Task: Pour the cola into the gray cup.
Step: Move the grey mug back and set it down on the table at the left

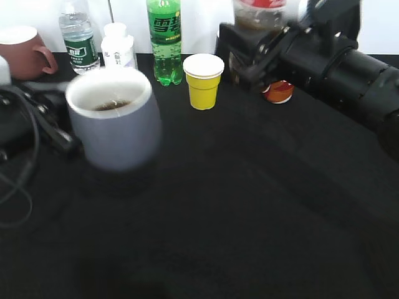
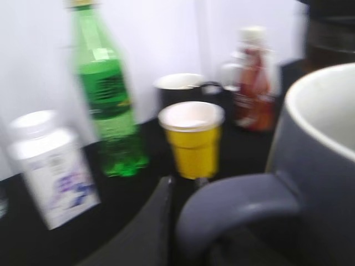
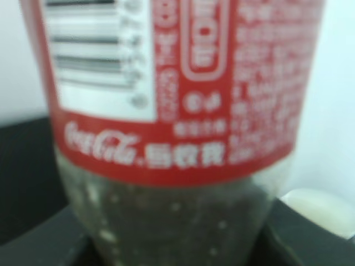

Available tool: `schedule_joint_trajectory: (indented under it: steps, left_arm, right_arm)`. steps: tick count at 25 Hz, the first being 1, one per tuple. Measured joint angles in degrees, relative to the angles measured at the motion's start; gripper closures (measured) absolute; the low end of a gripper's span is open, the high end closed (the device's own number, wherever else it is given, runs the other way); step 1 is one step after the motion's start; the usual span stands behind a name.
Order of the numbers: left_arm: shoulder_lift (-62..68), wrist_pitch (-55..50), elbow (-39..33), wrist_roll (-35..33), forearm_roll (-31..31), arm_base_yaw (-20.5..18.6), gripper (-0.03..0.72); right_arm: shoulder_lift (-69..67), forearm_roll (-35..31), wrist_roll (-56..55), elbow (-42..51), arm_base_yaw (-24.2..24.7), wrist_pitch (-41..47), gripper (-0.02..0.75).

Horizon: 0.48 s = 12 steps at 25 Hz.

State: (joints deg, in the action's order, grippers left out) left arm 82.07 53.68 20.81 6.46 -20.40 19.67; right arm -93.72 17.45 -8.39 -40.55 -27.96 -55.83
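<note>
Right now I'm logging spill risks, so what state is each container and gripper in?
gray cup: upright, dark liquid inside, handle at the left gripper
cola: upright, filling the right wrist view
yellow cup: upright, open
green bottle: upright
water bottle: upright
left gripper: closed on the gray cup's handle
right gripper: closed on the cola

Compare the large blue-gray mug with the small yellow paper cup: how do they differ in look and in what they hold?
The rounded matte blue-gray mug is much bigger than the small yellow paper cup. The mug has a loop handle, plain in the left wrist view; the yellow cup has none. The mug bulges, while the yellow cup tapers toward its base. Some dark liquid shows inside the mug; the yellow cup's contents cannot be seen. Both stand upright with pale insides.
</note>
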Motion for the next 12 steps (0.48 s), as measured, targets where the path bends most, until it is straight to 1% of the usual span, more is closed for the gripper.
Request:
schedule_joint_trajectory:
  steps: [2, 3, 5, 7, 9, 10, 12]
  left_arm:
    - [0.24, 0.0, 0.0, -4.56, 8.08, -0.21, 0.627]
    - [0.81, 0.0, 0.0, -6.46, 11.52, -1.07, 0.627]
    - [1.93, 0.51, -0.01, -7.91, 15.7, -5.03, 0.627]
    - [4.03, 3.17, -0.06, -8.57, 16.92, -11.0, 0.627]
    - [8.39, 5.52, 0.87, -8.69, 17.59, -15.93, 0.627]
    - [11.05, 6.43, 1.82, -8.73, 17.78, -17.15, 0.627]
    - [17.44, 7.85, 5.66, -8.79, 17.82, -17.61, 0.627]
  right_arm:
    - [0.0, -0.33, -2.91, 0.0, 0.0, 0.0, 0.352]
    - [0.0, -0.65, -3.2, 0.0, 0.0, 0.0, 0.352]
    - [0.78, -1.37, -3.34, 0.53, 0.0, 0.0, 0.352]
    - [2.39, -4.34, -2.39, 3.22, 0.0, -0.07, 0.352]
    - [4.67, -9.12, 0.74, 6.57, 0.12, -0.07, 0.352]
    - [6.22, -11.74, 2.1, 8.12, 0.12, -0.02, 0.352]
    - [9.3, -15.63, 4.55, 11.05, 0.12, -0.02, 0.352]
